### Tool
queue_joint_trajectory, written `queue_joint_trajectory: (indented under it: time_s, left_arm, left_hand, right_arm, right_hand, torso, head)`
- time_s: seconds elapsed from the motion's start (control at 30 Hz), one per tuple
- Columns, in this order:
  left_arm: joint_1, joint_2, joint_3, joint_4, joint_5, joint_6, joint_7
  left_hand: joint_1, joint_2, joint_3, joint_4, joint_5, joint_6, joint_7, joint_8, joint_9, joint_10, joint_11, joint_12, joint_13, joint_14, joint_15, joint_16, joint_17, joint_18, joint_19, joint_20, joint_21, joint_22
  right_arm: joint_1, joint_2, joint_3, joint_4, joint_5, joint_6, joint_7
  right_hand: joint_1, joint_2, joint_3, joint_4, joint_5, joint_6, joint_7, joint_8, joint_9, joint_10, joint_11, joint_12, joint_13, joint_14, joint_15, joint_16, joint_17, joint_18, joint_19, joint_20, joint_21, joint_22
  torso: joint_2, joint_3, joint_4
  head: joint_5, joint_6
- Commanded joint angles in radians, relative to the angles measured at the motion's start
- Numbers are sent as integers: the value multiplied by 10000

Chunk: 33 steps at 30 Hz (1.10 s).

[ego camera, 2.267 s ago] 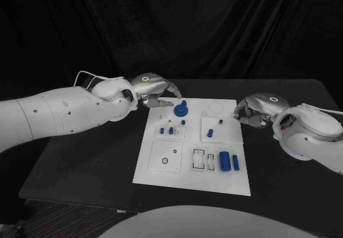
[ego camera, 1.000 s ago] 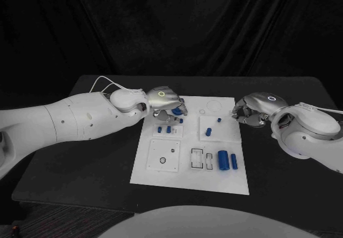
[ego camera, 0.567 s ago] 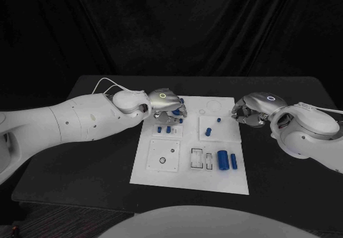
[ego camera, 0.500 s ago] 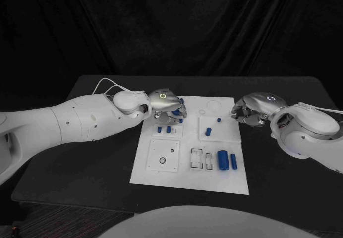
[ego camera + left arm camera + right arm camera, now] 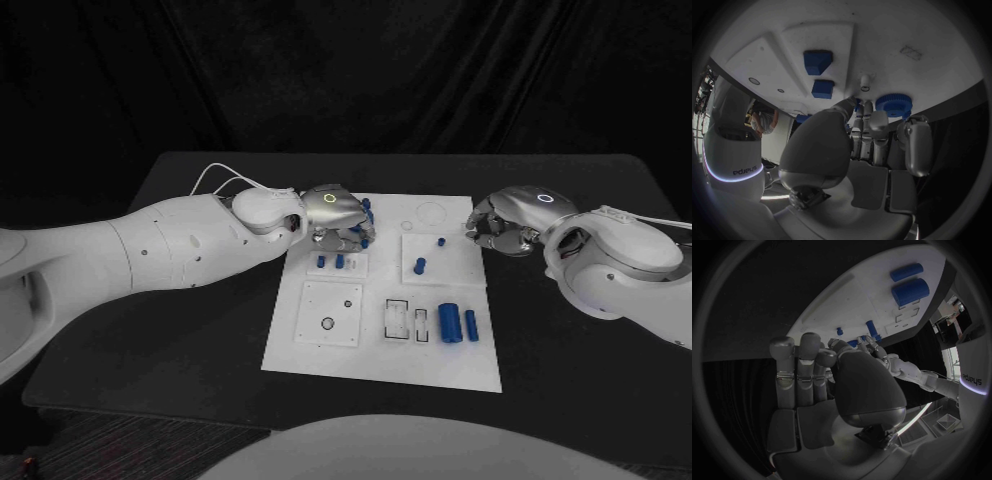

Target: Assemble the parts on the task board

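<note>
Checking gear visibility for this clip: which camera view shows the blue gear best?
The left wrist view: the blue gear shows its toothed rim just past the left robot hand. In the head view that robot hand covers most of it. The right wrist view does not show it clearly.

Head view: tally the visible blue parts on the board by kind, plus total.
Large blue cylinders: 2
Small blue pegs: 6
Blue gear: 1
Total: 9 visible

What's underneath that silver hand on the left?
Under the left hand lies the far corner of the white board, with a blue toothed wheel by its fingertips. Whether the fingers touch it stays hidden.
</note>
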<state>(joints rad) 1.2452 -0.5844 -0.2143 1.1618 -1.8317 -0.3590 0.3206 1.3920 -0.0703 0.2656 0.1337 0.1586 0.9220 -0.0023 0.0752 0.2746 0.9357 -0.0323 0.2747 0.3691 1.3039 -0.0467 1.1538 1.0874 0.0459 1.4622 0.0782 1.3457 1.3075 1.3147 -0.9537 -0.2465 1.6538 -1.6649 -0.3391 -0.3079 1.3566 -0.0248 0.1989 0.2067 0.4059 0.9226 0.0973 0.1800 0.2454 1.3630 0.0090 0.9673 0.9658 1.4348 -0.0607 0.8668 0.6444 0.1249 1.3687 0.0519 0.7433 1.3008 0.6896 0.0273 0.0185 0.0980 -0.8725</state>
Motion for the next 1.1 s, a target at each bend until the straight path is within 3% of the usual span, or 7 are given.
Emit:
queue_joint_trajectory:
  time_s: [0.03,0.43,0.63,0.9,1.1]
  left_arm:
    - [-56,36,-1,-29,-5,-43,96]
    - [-99,18,-1,-4,-5,-844,611]
    - [-104,-131,-1,99,-5,-1207,662]
    - [-46,-811,0,740,-5,-1450,358]
    - [247,-1401,0,1268,-5,-1285,138]
  left_hand:
    - [132,70,112,-43,40,255,38,154,36,153,-6,100,44,-70,-29,2,-37,47,-65,-7,-51,1949]
    - [441,307,281,-564,469,1520,190,904,326,1299,-43,476,243,61,-9,150,-309,-3,77,5,151,2018]
    - [475,296,327,-693,699,1596,206,947,343,1478,-39,396,173,-85,37,-168,-854,-7,97,1,170,2024]
    - [336,219,404,-776,660,1713,251,964,351,1837,6,-1,-181,8,39,-324,-1346,-14,146,-14,206,2036]
    - [227,222,476,-776,569,1671,246,879,318,1879,10,-413,-496,-12,48,-462,-1677,4,112,-16,99,2010]
  right_arm:
    - [-22,3,6,11,-53,-2,-47]
    - [-24,17,6,1,-53,13,-59]
    - [-24,7,6,9,-53,34,-69]
    - [-23,-67,6,56,-53,83,-114]
    - [-22,-107,6,75,-53,136,-156]
  right_hand:
    - [61,-6,44,-7,53,80,8,-43,-14,-86,-13,-50,-10,39,4,-60,-12,98,59,-21,-60,-14]
    - [74,-4,54,-16,55,86,9,-42,-15,-87,-11,-58,-16,39,4,-64,-13,99,58,-22,-72,-17]
    - [85,-3,63,-25,52,96,10,-39,-16,-95,-9,-83,-37,35,5,-91,-41,101,54,-22,-90,-22]
    - [94,-9,66,-34,47,101,10,-39,-17,-105,-9,-111,-63,32,5,-107,-58,103,50,-22,-110,-28]
    - [103,-13,71,-42,39,103,11,-40,-18,-113,-10,-134,-83,29,6,-125,-75,106,45,-22,-133,-35]
  torso:
    - [2,2,4]
    - [1,5,6]
    - [-1,3,7]
    - [-1,2,11]
    - [-3,0,17]
  head:
    - [-21,-2]
    - [-26,-2]
    - [-4,-2]
    - [-64,-2]
    - [-71,-2]
